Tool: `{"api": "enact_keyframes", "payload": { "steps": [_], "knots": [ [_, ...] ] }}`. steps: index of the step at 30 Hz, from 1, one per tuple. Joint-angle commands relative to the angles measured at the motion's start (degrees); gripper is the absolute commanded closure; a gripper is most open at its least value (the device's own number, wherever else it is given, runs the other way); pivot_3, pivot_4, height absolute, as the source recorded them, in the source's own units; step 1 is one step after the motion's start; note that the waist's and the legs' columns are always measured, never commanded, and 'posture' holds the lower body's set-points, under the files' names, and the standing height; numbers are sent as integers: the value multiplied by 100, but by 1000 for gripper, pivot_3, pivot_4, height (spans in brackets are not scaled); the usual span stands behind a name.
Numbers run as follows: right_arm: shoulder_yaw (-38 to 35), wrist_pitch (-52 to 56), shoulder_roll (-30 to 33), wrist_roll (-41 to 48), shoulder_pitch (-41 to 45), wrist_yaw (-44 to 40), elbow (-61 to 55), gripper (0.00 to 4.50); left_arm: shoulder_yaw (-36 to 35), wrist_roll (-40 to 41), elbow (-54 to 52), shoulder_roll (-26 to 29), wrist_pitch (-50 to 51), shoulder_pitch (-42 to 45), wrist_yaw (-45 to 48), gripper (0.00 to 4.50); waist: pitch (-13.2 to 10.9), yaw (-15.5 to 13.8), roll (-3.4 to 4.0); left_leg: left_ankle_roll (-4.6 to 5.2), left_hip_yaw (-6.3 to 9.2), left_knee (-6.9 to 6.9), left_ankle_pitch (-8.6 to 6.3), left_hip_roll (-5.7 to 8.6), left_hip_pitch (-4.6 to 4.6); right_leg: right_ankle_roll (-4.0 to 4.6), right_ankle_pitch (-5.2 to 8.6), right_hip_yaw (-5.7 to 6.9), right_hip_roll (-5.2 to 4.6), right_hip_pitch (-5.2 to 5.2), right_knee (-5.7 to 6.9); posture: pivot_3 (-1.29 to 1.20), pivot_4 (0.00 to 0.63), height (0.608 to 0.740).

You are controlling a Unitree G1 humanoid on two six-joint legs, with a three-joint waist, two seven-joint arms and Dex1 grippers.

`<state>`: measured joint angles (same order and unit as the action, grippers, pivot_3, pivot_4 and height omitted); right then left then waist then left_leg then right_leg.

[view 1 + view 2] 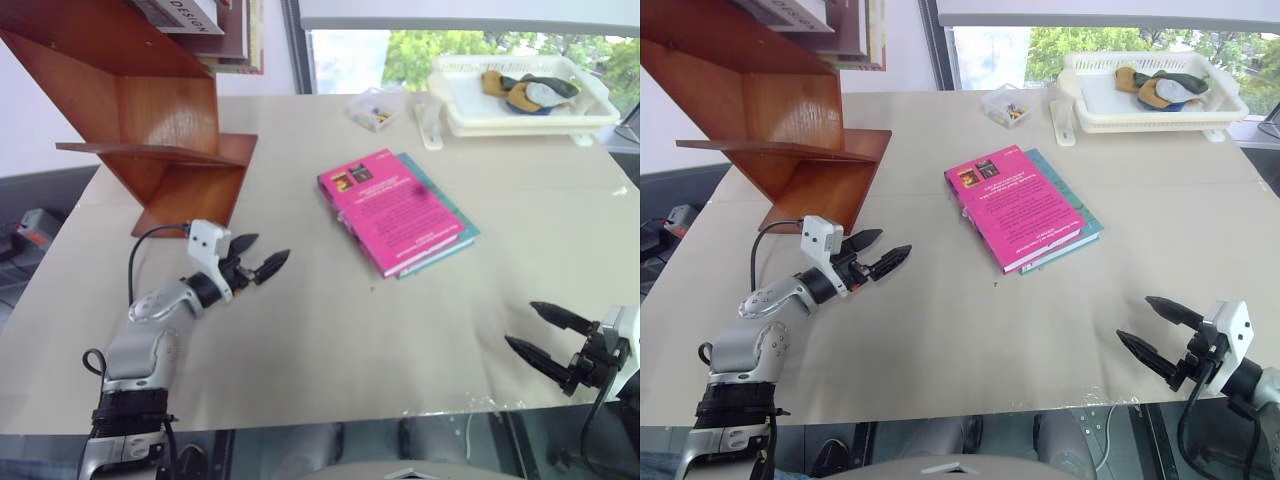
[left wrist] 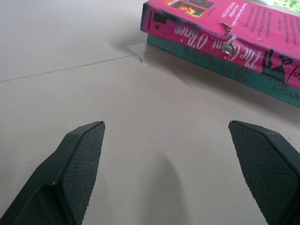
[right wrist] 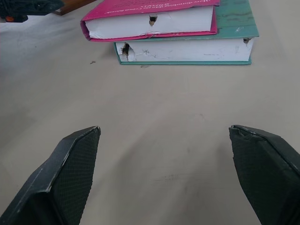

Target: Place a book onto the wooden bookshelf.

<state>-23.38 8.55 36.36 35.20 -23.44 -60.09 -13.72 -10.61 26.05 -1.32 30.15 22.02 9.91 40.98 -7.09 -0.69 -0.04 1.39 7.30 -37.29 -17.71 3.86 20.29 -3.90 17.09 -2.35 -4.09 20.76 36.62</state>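
1. Both tools, left (image 1: 262, 258) and right (image 1: 545, 332), hover wide and empty over the beige counter (image 1: 330, 340).
2. Between them, the bright magenta-pink softcover book (image 1: 392, 208) lies stacked on a teal-green book (image 3: 197, 50).
3. Grip only the pink one, then carry it to the reddish-brown zigzag wooden bookshelf (image 1: 150, 120).

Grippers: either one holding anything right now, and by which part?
Nothing held. Left gripper and right gripper are both open above the table; the pink book lies untouched on the teal book.

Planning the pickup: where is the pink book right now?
In the head views, the pink book lies mid-table atop the teal book, right of the wooden bookshelf.
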Motion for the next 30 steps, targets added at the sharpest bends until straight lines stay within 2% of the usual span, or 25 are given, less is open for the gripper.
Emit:
{"api": "enact_keyframes", "payload": {
  "steps": [1,30],
  "knots": [
    [-116,-19,-58,85,-68,73,-259,0,-29,19,-124,-12,-101,39,23,51,0,0,0,0,0,0,0,0,0,0,0,0,0,0,0,0,150,740],
    [-79,-73,-189,19,-83,245,-342,0,-40,-62,-23,-10,-296,-103,138,51,0,1,0,0,-1,-2,0,0,0,0,0,-1,0,0,4,0,150,740]
  ]
}}
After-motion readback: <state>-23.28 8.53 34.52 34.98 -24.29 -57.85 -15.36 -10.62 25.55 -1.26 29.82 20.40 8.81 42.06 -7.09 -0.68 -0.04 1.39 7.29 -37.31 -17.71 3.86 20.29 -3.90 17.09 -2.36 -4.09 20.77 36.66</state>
